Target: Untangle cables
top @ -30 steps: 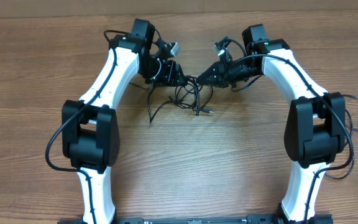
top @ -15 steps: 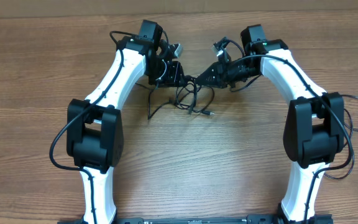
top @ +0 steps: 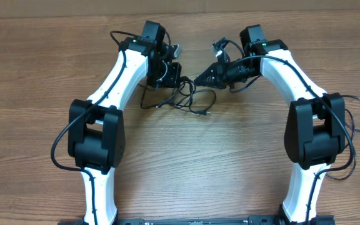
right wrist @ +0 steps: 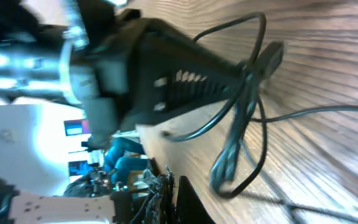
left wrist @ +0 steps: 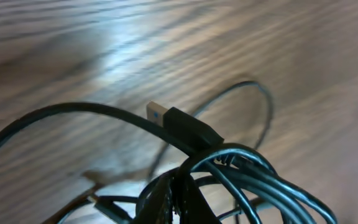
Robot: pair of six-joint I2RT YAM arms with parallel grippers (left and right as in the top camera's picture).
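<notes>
Cables sit in a loose knot on the table, at the far middle between my two arms. From overhead, the left gripper is at the knot's left edge and the right gripper at its upper right. The two are close together, and loose ends trail out towards me.

On the left wrist view, the left gripper has its fingers together at the bottom edge, clamped on a bunch of cables, not on one strand. A plug lies across the top of that bunch, just above the table.

On the right wrist view, the right gripper looks pinched shut with no strand between its fingers, and a loop of the cables hangs below it.

My worry is the left grip. Because it holds several strands at once, I judge that pulling on them could cinch the knot rather than free it. The plug resting on the bunch could also hook a loop and drag everything along. The thin strand may slip out of the right fingers under tension, and with the grippers this near each other a careless swing could knock them together.
</notes>
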